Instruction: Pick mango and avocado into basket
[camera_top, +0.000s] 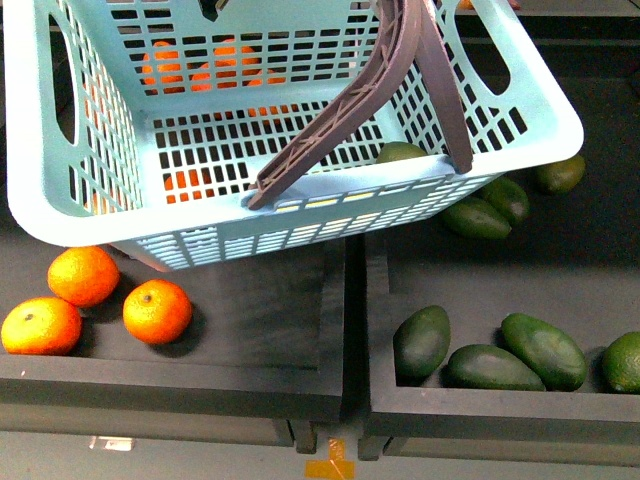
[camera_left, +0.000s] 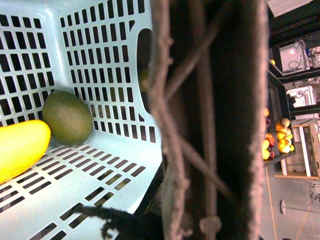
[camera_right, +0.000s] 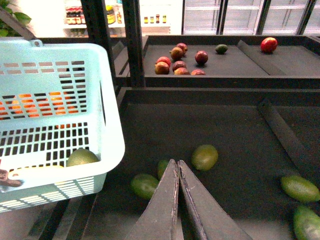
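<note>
The mint-green basket (camera_top: 300, 215) hangs tilted above the dark crates, its brown handle (camera_top: 400, 90) swung upward. In the left wrist view the handle (camera_left: 200, 125) fills the middle, and my left gripper (camera_left: 205, 225) is shut on it, the fingers mostly hidden. On the basket floor the yellow mango (camera_left: 20, 147) lies touching the dark green avocado (camera_left: 67, 117). That avocado (camera_top: 400, 152) also peeks over the basket rim in the front view. My right gripper (camera_right: 178, 162) is shut and holds nothing, over the avocado crate beside the basket (camera_right: 107, 125).
Three oranges (camera_top: 85, 275) lie in the left dark crate under the basket. Loose avocados (camera_top: 545, 350) fill the right crate, some just beyond my right gripper's tips (camera_right: 205, 156). A crate wall (camera_top: 350, 330) divides the two. Red apples (camera_right: 175, 62) sit on a far shelf.
</note>
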